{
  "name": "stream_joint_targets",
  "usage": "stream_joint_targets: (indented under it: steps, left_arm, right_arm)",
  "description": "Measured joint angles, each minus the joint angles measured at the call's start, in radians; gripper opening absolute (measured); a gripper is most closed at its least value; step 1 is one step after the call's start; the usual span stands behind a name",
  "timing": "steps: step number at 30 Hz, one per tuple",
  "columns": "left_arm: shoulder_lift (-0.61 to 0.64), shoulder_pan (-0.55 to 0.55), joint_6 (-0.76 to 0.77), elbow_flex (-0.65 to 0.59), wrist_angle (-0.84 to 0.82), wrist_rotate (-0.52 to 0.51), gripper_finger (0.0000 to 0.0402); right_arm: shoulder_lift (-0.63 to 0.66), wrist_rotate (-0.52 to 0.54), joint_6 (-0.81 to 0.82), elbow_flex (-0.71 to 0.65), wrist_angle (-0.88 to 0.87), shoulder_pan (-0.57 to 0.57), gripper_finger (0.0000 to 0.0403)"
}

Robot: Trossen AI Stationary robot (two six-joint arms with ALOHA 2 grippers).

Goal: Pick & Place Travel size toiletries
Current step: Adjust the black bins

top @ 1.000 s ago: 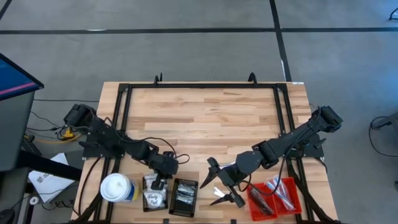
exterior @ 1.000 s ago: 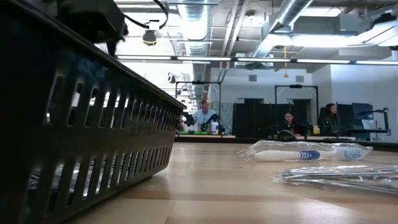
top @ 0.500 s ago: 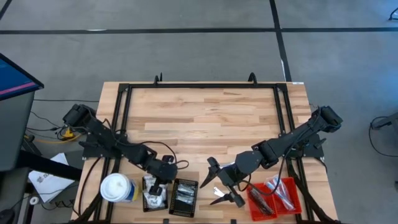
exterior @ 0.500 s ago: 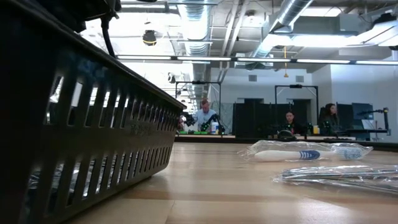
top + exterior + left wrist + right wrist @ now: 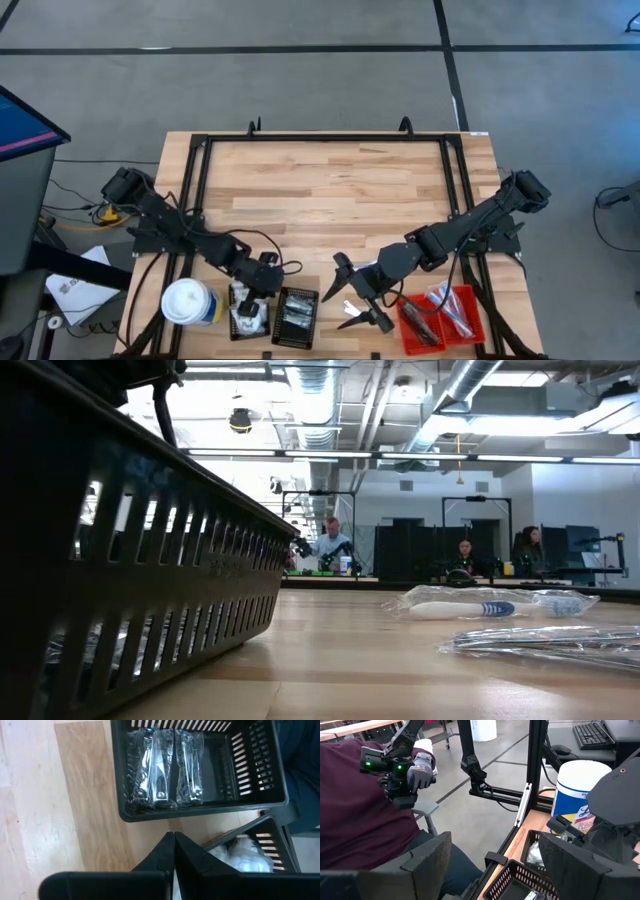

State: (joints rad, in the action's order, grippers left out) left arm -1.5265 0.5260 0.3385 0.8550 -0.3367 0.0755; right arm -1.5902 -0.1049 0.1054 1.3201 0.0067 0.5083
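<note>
Silvery wrapped toiletries [image 5: 165, 767] partly fill a black tray [image 5: 250, 807]; left tool [image 5: 173, 851] shut, empty.

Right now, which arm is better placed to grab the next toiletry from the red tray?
Right, probably. Its end effector hangs open just beside the red tray, which holds several items. The left end effector is shut, across the table over the black trays by the white-topped canister.

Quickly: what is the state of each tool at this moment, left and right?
Left tool: closed, holding nothing visible, above the black trays.
Right tool: open, empty, beside the red tray.
</note>
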Motion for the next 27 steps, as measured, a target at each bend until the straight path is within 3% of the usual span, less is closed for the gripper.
stream_joint_targets:
  steps: [18,23,27]
  left_arm:
    - [0.000,0.053,0.061,0.000,0.001,0.011,0.0000]
    - [0.032,0.032,0.001,0.002,-0.001,-0.108,0.0000]
    - [0.057,-0.035,-0.017,0.003,-0.130,-0.210,0.0000]
  right_arm:
    - [0.000,0.000,0.000,0.000,0.000,0.000,0.0294]
    - [0.000,0.000,0.000,0.000,0.000,0.000,0.0294]
    - [0.000,0.000,0.000,0.000,0.000,0.000,0.0294]
